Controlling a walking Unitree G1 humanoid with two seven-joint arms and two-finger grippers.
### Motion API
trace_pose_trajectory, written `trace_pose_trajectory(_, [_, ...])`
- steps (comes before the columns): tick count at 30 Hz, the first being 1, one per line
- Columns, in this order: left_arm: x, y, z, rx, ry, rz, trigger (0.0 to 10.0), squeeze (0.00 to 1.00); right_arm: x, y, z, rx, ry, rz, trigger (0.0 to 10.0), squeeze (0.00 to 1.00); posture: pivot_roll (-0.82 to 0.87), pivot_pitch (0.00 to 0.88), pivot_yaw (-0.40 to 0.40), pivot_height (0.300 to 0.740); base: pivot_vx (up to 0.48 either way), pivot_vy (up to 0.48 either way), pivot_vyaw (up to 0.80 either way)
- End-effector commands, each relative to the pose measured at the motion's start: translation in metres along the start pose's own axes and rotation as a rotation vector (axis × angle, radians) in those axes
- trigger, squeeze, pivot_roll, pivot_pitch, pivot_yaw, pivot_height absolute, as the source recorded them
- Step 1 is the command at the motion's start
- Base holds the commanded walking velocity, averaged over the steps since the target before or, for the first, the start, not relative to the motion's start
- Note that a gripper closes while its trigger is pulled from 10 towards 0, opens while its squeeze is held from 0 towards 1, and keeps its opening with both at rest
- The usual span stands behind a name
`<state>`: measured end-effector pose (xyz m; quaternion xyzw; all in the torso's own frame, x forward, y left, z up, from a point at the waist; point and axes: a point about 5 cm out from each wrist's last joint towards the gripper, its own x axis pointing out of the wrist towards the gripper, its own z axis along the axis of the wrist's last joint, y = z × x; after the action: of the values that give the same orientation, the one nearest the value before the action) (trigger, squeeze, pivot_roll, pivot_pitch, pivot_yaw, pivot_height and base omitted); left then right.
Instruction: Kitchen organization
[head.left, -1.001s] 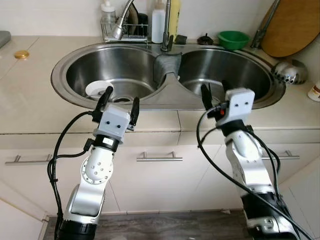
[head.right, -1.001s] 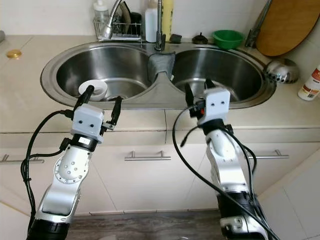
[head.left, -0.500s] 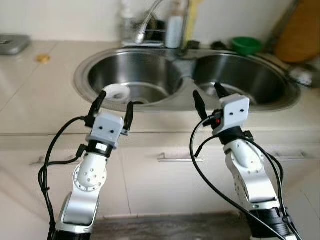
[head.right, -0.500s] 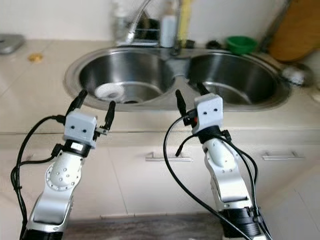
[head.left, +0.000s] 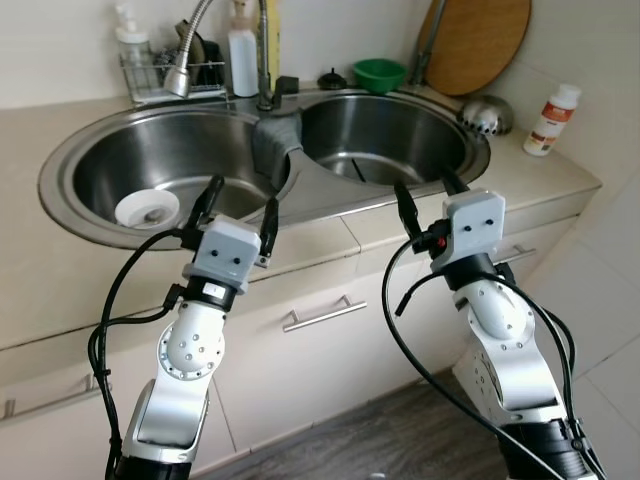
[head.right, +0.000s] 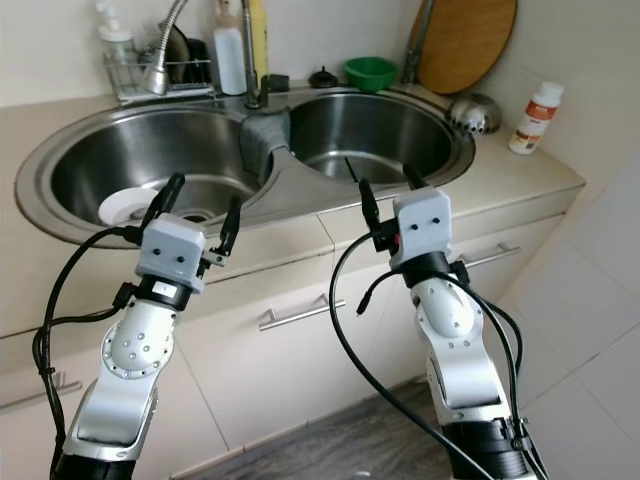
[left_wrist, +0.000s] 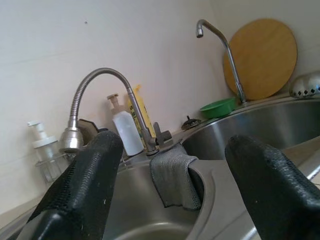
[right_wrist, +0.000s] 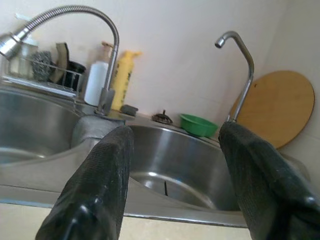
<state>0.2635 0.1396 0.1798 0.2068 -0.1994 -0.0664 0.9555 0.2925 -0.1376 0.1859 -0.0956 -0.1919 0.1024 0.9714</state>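
Hovering over the counter's front edge, the left gripper (head.left: 238, 204) has its fingers spread wide with nothing between them, just short of the left basin of the double sink (head.left: 60, 165). A white dish (head.left: 146, 209) lies on that basin's floor near the drain. The right gripper (head.left: 428, 197) hangs in front of the right basin, its fingers also spread apart and empty. A grey cloth (head.left: 275, 143) drapes over the divider between the basins, below the tap (head.left: 264, 50). Behind the sink stand a green bowl (head.left: 379, 74), a round wooden board (head.left: 480, 42) leaning on the wall, and a white bottle (head.left: 552, 119) on the counter to the right.
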Motion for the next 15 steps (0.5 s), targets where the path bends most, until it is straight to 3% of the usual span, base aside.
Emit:
trace_pose_trajectory(1, [0.0032, -0.0055, 0.0033, 0.001, -0.022, -0.015, 10.0, 0.00, 0.0005, -0.0048, 0.0038, -0.029, -0.020, -0.015, 10.0, 0.00, 0.00, 0.000, -0.068, 0.740, 0.000, 0.000, -0.80])
trace_pose_trajectory(3, [0.0036, -0.0058, 0.0036, 0.002, -0.025, -0.015, 10.0, 0.00, 0.0004, -0.0048, 0.0039, -0.034, -0.022, -0.017, 10.0, 0.00, 0.00, 0.000, -0.068, 0.740, 0.000, -0.159, -0.80])
trace_pose_trajectory(12, [0.0048, -0.0081, 0.0041, 0.003, -0.036, -0.019, 10.0, 0.00, 0.0007, -0.0055, 0.0028, -0.052, -0.031, -0.025, 10.0, 0.00, 0.00, 0.000, -0.068, 0.740, 0.000, -0.480, -0.80])
trace_pose_trajectory(15, [0.0054, -0.0086, 0.0056, -0.018, -0.052, -0.015, 10.0, 0.00, 0.0010, -0.0054, 0.0024, -0.056, -0.034, -0.027, 10.0, 0.00, 0.00, 0.000, -0.068, 0.740, 0.000, 0.000, -0.80])
